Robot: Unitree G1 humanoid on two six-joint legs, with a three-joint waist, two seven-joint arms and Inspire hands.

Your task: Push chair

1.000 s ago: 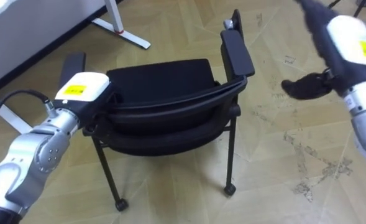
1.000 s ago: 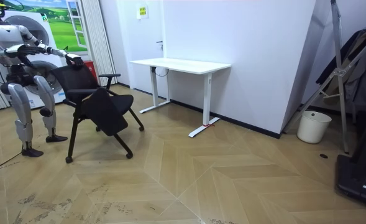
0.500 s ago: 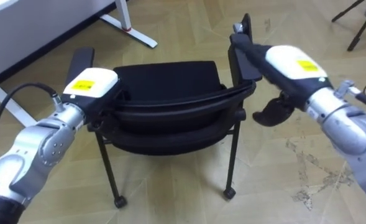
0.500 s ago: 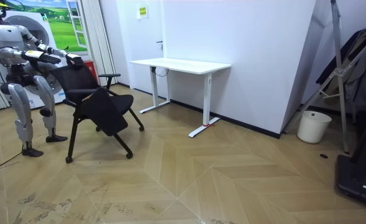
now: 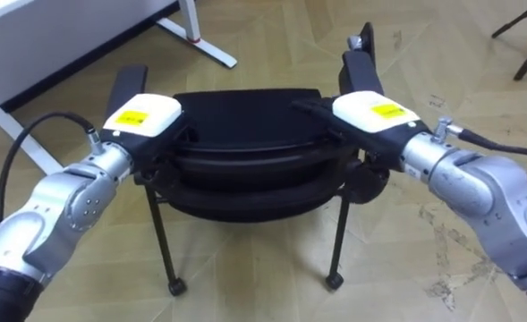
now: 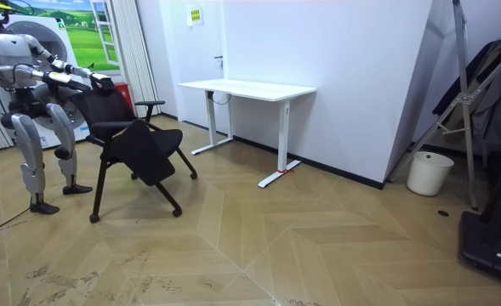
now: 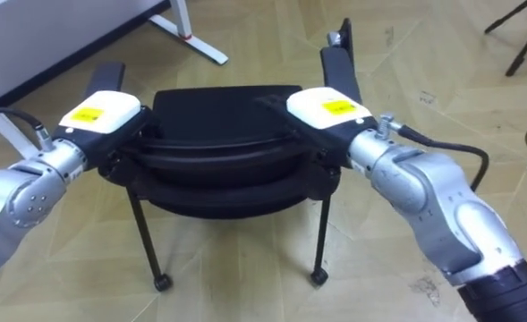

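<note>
Left hand, right hand on chair back; only the left is shut. Not ready yet; right grip, then pushing left to do.

Eye views look steeply down, close; room view — distant; chair shared

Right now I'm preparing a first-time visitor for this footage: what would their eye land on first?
The black chair in the middle, seen from behind and above, with the left hand and the right hand set on the two ends of its backrest's top. In the room view the robot stands behind the chair at the room view's left, and a white desk stands by the wall beyond.
</note>
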